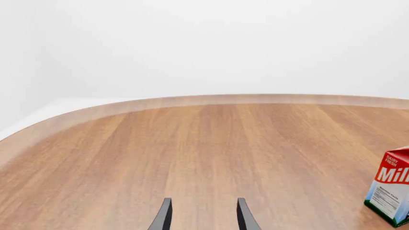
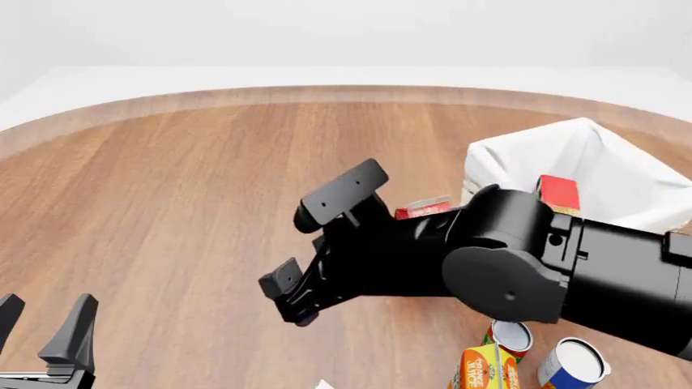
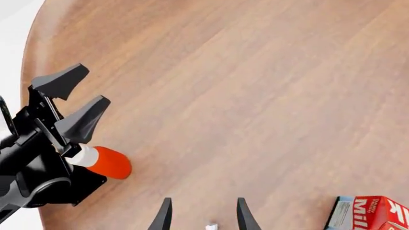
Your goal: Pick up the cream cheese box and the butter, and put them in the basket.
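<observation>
Red milk carton [image 3: 367,213] beside right tool [image 2: 324,243], cans [image 2: 571,363] nearby.

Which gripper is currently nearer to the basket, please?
Right. The right gripper hangs open just left of the basket, its arm crossing the basket's front, while the left gripper is open at the table's near-left edge, far away.
</observation>
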